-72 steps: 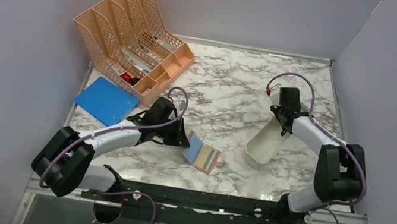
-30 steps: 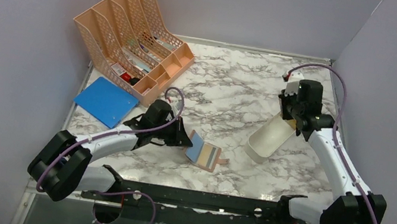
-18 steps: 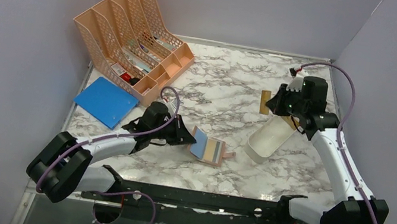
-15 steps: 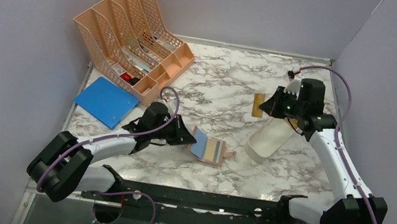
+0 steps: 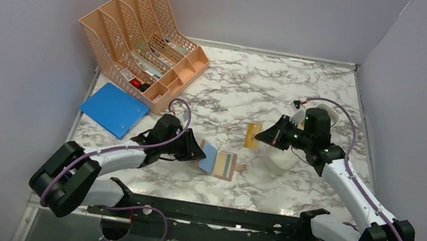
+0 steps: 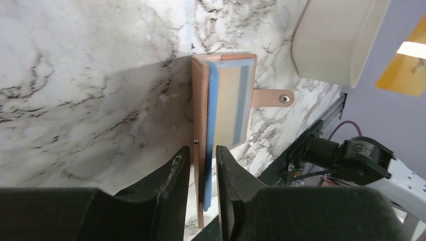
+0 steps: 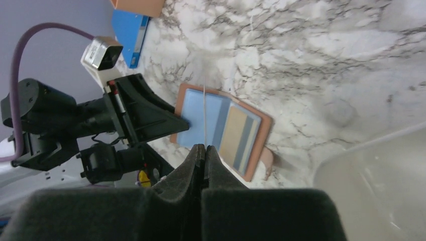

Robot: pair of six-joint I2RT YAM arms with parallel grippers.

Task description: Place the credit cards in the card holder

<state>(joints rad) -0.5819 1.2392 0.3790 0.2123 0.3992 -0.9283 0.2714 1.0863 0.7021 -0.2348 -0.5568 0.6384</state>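
Note:
The card holder (image 5: 218,161) lies open on the marble, pinkish-tan outside with blue lining, its snap tab (image 6: 271,98) pointing right. Tan and grey strips show in its right half (image 6: 233,108). My left gripper (image 5: 196,151) is open: its fingers straddle the edge of the raised left flap (image 6: 205,150), with thin gaps on both sides. My right gripper (image 5: 268,137) is shut on a yellow credit card (image 5: 253,134), held in the air just right of and above the holder. In the right wrist view the card (image 7: 204,108) shows edge-on as a thin line over the blue lining.
A white oblong tray (image 5: 277,161) sits under the right arm, just right of the holder. The peach mesh organiser (image 5: 140,38) stands at the back left, and a blue folder (image 5: 112,108) lies flat in front of it. Grey walls close in three sides.
My right arm has swung left from above the tray towards the holder, carrying the yellow card. My left jaws have widened off the flap. The holder has shifted slightly.

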